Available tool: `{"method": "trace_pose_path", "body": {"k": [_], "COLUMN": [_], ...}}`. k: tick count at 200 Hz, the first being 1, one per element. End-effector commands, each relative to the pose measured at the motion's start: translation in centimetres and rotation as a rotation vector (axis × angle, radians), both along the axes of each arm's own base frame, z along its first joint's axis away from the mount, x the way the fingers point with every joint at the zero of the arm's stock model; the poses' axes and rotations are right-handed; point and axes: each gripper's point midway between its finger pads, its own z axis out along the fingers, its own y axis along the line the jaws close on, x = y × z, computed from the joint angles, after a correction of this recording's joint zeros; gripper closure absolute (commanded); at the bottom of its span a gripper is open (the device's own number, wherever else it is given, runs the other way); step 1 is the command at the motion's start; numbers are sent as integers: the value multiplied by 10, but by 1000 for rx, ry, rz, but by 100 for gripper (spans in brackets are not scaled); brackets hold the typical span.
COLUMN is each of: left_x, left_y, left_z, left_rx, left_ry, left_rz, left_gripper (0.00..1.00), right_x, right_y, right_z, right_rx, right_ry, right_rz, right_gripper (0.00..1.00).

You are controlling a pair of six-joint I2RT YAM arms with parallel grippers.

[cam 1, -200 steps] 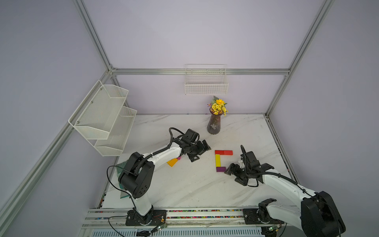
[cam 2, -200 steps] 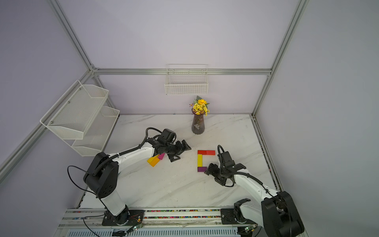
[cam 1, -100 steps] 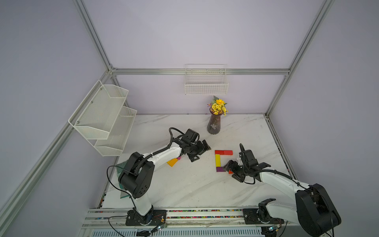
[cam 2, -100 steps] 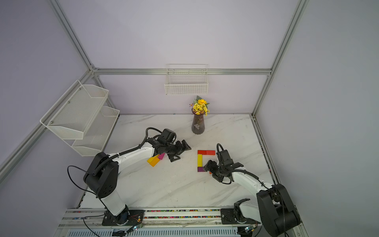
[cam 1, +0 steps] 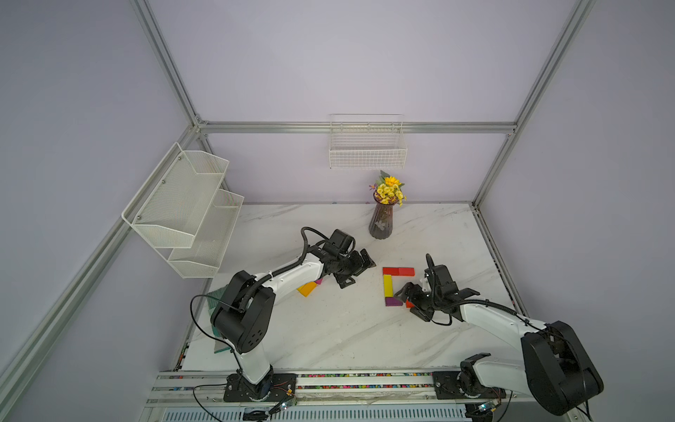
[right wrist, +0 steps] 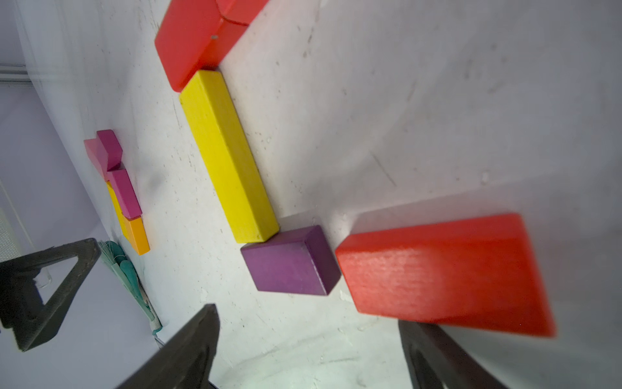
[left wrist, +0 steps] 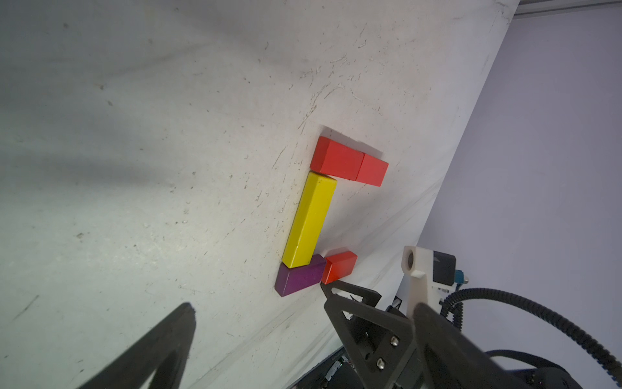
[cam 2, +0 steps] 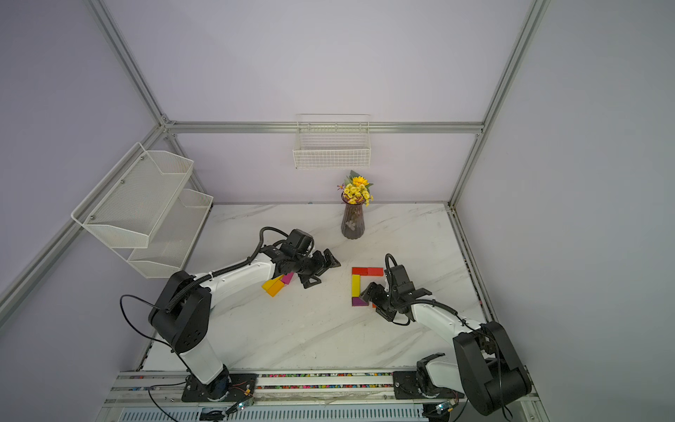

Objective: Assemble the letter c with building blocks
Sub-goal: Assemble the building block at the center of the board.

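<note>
Here, smooth rectangular blocks (right wrist: 229, 158), marble-veined tabletop (right wrist: 404, 118).

Yellow block (left wrist: 309, 220) btwn red pair (left wrist: 348, 165) & purple block (left wrist: 299, 278).

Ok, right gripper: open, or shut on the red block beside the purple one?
Open. The right gripper shows its fingers wide apart in the wrist view; the red block lies beyond one fingertip, not between them.

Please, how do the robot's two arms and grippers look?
The left arm and right arm have white links and black joints, with black corrugated cables along them. The left gripper and right gripper are black; their fingers are triangular frames with cut-outs.
</note>
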Motion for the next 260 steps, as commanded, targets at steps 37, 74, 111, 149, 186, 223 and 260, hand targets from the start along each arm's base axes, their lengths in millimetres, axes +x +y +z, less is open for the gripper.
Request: {"method": "trace_pose_path", "body": {"k": [37,74,111,149,186,223,260], "left_x": [5,4,3,0,-5,-12,-17], "left_y": [-8,-9,-8,-8,-16,-29,-41], "left_z": [13,15,13,11,7,-5,-17], "left_rx": [-38,-40,-38,-37,-25,0,9], "left_ry": [-19,-24,-23,-17,-22,-12,5], "left_rz": [-3,-8,-15,-26,-49,-61,-59], "left_gripper": [0,0,0,0,0,0,0], "right_x": [-6,2,14,31,33,34,33], "right_y": [-4,-5,-26,-54,-72,-75,-72], "right_z": [-5,29,37,42,21,13,9], "right_rx": [-13,-12,-124,-195,-254,-274,-262], "right_ry": [48,-31,-33,-37,30,44,62], "right_rz": [-11,-11,0,-29,-4,24,43], "right_gripper": [15,15,14,14,14,14,14]}}
